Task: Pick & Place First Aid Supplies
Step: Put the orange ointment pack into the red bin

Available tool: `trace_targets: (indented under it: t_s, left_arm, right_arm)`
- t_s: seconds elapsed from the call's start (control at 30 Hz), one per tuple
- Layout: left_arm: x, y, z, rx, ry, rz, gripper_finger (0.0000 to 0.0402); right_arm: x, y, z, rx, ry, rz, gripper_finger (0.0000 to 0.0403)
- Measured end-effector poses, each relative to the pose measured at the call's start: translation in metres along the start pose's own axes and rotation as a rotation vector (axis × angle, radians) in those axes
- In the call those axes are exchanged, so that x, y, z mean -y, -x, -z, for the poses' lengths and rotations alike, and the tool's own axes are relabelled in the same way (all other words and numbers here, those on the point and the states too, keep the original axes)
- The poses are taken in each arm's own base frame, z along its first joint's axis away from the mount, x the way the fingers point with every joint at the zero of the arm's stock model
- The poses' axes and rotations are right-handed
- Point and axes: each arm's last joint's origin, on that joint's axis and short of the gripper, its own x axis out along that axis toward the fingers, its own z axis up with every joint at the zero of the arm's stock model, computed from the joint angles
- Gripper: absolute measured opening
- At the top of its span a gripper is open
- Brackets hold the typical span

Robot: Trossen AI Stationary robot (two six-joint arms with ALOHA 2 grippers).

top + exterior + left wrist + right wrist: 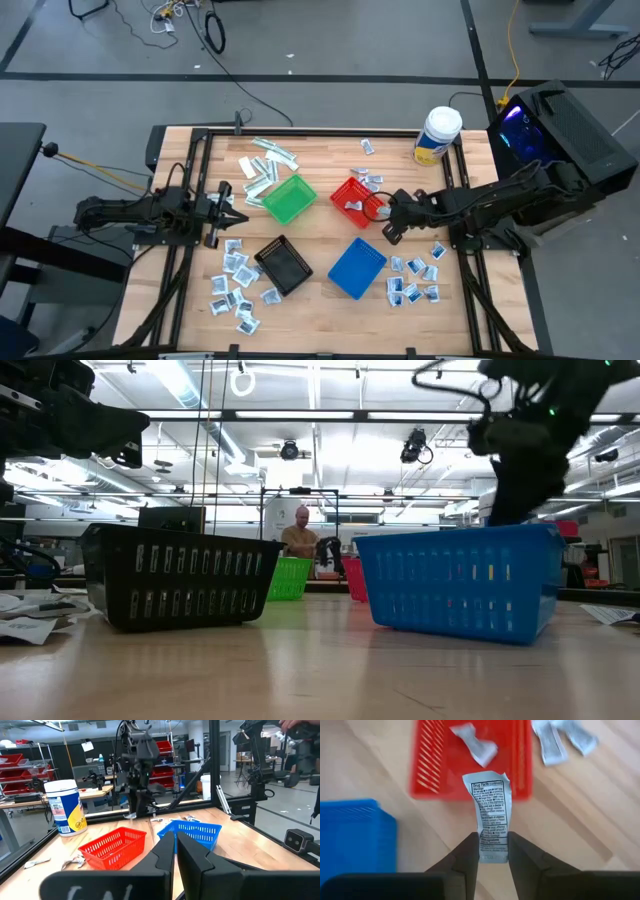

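Note:
My right gripper point(384, 216) hangs just above the table at the near right corner of the red basket point(352, 197), shut on a narrow white printed packet point(491, 805). One crumpled packet point(475, 745) lies inside the red basket point(470, 765). More first aid supplies lie flat on the table: a cluster at the near left point(235, 290), another at the near right point(415, 275), and strips at the far side point(265, 160). My left gripper point(226, 205) waits shut at the table's left, next to the green basket point(288, 198). My right gripper pinches the packet's one short end point(493, 851) between its two fingers. The fingers slant down toward the table's left. The packet sticks straight out past the fingertips, its printed side showing, and is lifted clear of the table beside the red basket.
A blue basket point(357, 267) and a black basket point(282, 265) stand on the near half of the table. A white-lidded yellow-labelled tub point(437, 135) stands at the far right. Several loose packets point(555, 742) lie on the wood next to the red basket. A person stands in the room beyond.

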Motion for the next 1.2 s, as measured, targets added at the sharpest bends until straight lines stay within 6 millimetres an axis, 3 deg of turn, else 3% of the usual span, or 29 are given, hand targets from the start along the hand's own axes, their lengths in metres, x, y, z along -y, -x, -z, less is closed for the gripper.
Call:
trace_targets:
  t_s: [0.23, 0.53, 0.93, 1.2]
  left_arm:
    - [0.0, 0.0, 0.0, 0.0, 0.0, 0.0, 0.0025]
    - [0.0, 0.0, 0.0, 0.0, 0.0, 0.0, 0.0025]
    - [0.0, 0.0, 0.0, 0.001, 0.0, 0.0, 0.0025]
    - [0.0, 0.0, 0.0, 0.001, 0.0, 0.0, 0.0025]
  right_arm:
    - [-0.011, 0.013, -0.02, 0.14, 0.134, -0.044, 0.0102]
    - [-0.015, 0.006, -0.035, 0.292, 0.188, -0.114, 0.0104]
    - [0.001, -0.014, -0.032, 0.296, 0.143, -0.09, 0.0133]
    - [0.002, -0.015, -0.032, 0.295, 0.135, -0.099, 0.0178]
